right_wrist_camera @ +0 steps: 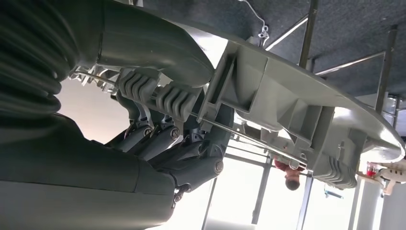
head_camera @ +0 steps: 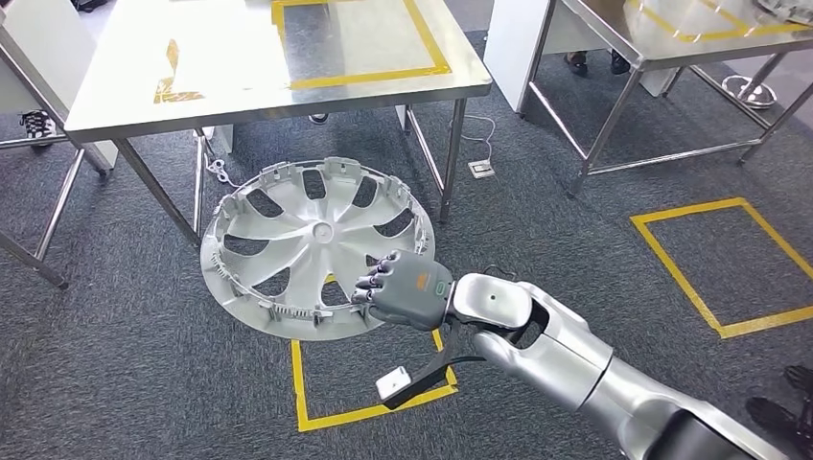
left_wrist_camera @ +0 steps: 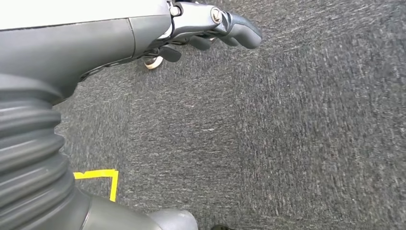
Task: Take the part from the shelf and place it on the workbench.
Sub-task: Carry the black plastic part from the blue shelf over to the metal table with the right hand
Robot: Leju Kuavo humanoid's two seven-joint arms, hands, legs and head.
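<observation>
The part is a round silver wheel cover [head_camera: 312, 244] with curved spokes and clips round its rim. My right hand [head_camera: 403, 290] grips its near right rim and carries it tilted above the carpet, just short of the steel workbench [head_camera: 125, 91]. In the right wrist view the rim [right_wrist_camera: 287, 100] lies between my thumb and dark fingers [right_wrist_camera: 191, 163]. The left hand [left_wrist_camera: 210, 28] hangs over the carpet with its fingers stretched out and nothing in them.
The workbench carries a yellow tape outline [head_camera: 369, 75] on its top, and its legs [head_camera: 451, 158] stand just beyond the cover. A second steel table [head_camera: 671, 53] stands at the back right. Yellow tape squares [head_camera: 714, 264] mark the grey carpet.
</observation>
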